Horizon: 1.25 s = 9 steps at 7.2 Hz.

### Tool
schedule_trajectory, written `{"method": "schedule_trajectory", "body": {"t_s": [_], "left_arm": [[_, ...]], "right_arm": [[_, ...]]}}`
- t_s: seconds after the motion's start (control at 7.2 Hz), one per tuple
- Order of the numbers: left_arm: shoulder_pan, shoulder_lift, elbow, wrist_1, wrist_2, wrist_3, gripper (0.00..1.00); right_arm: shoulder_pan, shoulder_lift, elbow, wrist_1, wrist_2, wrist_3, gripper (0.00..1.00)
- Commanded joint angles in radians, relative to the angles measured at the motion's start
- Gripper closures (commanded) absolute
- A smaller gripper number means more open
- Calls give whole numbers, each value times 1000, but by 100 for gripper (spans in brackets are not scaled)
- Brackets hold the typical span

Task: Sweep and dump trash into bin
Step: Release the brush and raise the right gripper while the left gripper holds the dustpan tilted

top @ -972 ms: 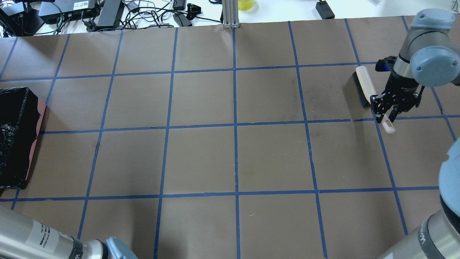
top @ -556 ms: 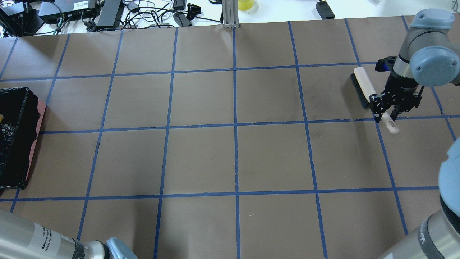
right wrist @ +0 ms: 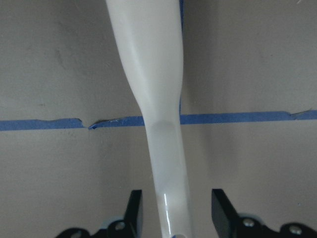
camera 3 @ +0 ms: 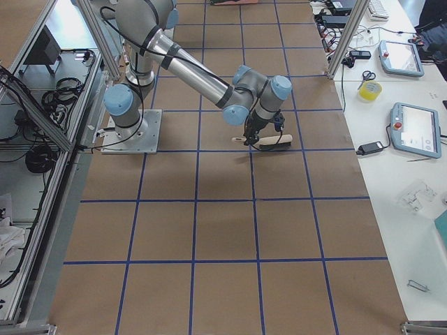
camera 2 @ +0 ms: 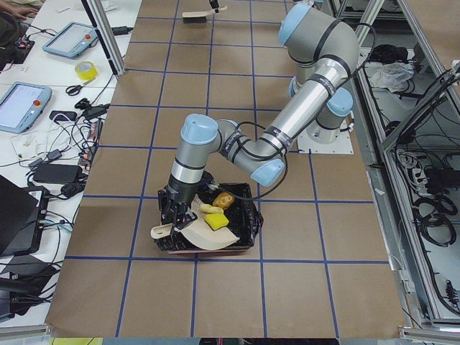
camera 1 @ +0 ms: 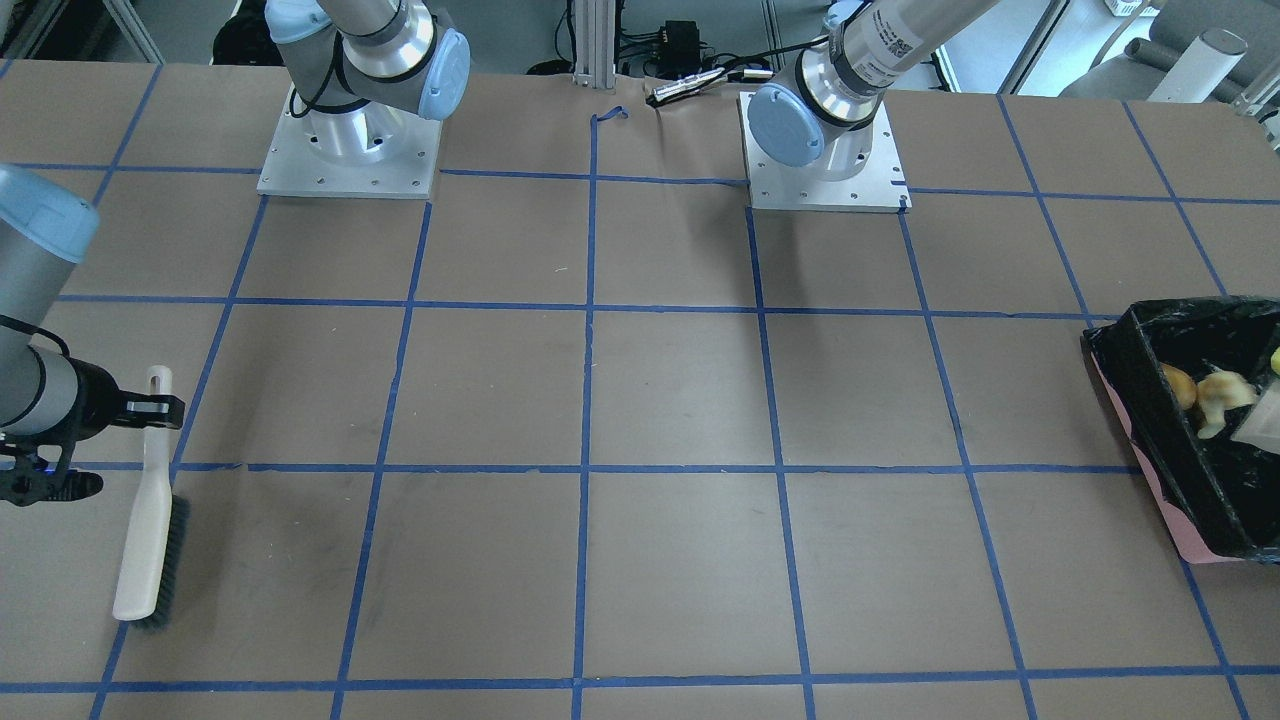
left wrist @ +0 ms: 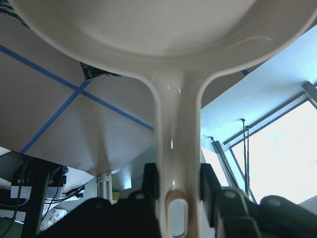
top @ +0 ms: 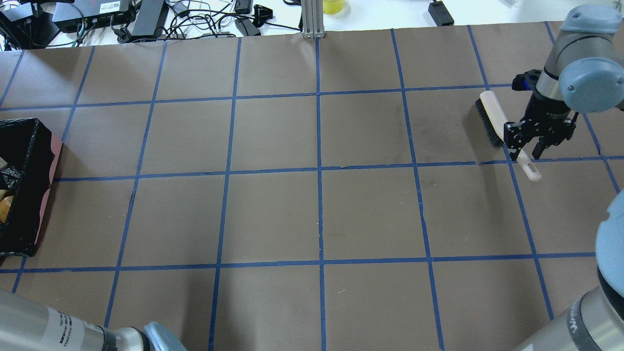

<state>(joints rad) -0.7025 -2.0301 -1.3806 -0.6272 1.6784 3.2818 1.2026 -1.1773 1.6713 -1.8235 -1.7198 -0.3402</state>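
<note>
Left gripper (left wrist: 177,184): clamped on the dustpan (left wrist: 148,29) handle, fingers (left wrist: 151,179) pressed to both sides near the hang-hole end. Pan is tipped down over the bin (camera 2: 248,215), mouth inside the black liner.

Trash is at the bin:
- The golden-brown lump (camera 1: 1180,386) and tan croissant (camera 1: 1226,392) lie on the liner just off the pan lip.
- The yellow-green wedge (camera 2: 215,223) sits at the lip. Can't tell if it is off the pan yet.

Bin is at the table's (top: 317,214) left end, partly cut off in the overhead view.

Right gripper (right wrist: 176,208): spread open, a clear gap each side of the brush (top: 490,119) handle, nothing held. The brush rests on the table, well apart from the bin.

Handling (judgement):
- The toy pieces look light, hard and rounded, so they will slide and roll off smooth plastic with a bit more tilt.
- There is no need to pinch them; move them through the pan.
- The pan looks stiff and light but its handle is glossy, so keep a firm grip on the narrow neck.
- Take the brush the same way, at the slim waist of the handle.
- The bin liner is thin and crinkly, and the pan edge could snag it.
</note>
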Motion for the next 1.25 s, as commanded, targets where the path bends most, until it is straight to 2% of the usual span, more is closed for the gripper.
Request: {"method": "schedule_trajectory", "body": {"t_s": [0.0, 0.14, 0.28, 0.42, 0.69, 0.83, 0.97, 1.11], "left_arm": [[-2, 14, -11, 70, 1, 12, 100], [-2, 25, -23, 73, 3, 13, 100], [-2, 39, -61, 140, 3, 25, 100], [-2, 51, -122, 279, 3, 47, 100], [-2, 103, -224, 371, 15, 47, 100], [-2, 135, -268, 374, 18, 47, 100], [-2, 164, -306, 386, 18, 47, 100], [-2, 189, -337, 398, 18, 47, 100]], "right_arm": [[2, -48, -73, 41, 0, -3, 36], [2, -100, -90, 65, 5, -3, 27], [2, -166, -90, 84, 14, -16, 13], [3, -242, -90, 87, 32, -20, 0], [9, -365, -91, 165, 68, -10, 0], [9, -389, -91, 177, 68, -8, 0], [38, -390, -93, 179, 109, 3, 0], [122, -378, -116, 178, 123, 106, 0]]}}
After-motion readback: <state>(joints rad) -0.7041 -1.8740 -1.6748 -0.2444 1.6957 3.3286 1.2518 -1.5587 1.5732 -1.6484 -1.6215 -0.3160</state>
